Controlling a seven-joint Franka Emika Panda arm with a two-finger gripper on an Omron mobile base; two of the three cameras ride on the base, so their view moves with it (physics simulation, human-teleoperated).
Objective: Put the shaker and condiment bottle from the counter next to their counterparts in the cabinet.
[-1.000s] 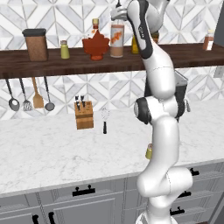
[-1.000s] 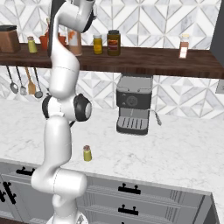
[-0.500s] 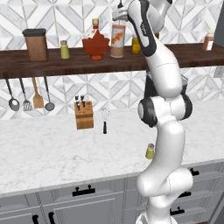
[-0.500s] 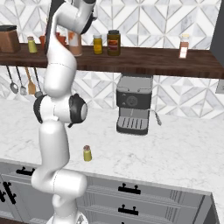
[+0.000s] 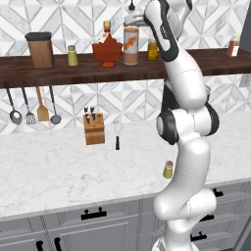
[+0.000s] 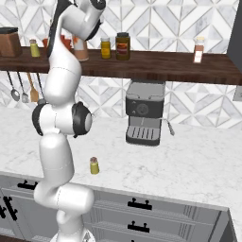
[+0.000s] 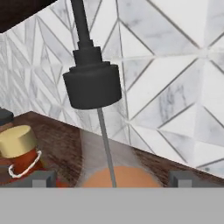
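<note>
1. The condiment bottle (image 5: pixel 131 45) stands upright on the cabinet (image 5: pixel 63 73), just beside the red maple-leaf bottle (image 5: pixel 107 49).
2. The gripper (image 5: pixel 133 18) hangs around the bottle's black spout, jaws wide, fingers (image 7: pixel 41 178) apart from the glass.
3. The shaker (image 5: pixel 168 169) stands near the counter's (image 5: pixel 59 166) front edge.

Shelf: long dark brown wooden plank (image 5: pixel 98 71), upper frame, carrying tall clear condiment bottle (image 5: pixel 131 45), red maple-leaf bottle (image 5: pixel 107 49), tiny yellow-green shaker (image 5: pixel 72 56).
Counter: white marble worktop (image 5: pixel 59 164), mid-frame, carrying second yellow-green shaker (image 5: pixel 168 169), wooden knife block (image 5: pixel 93 129).
</note>
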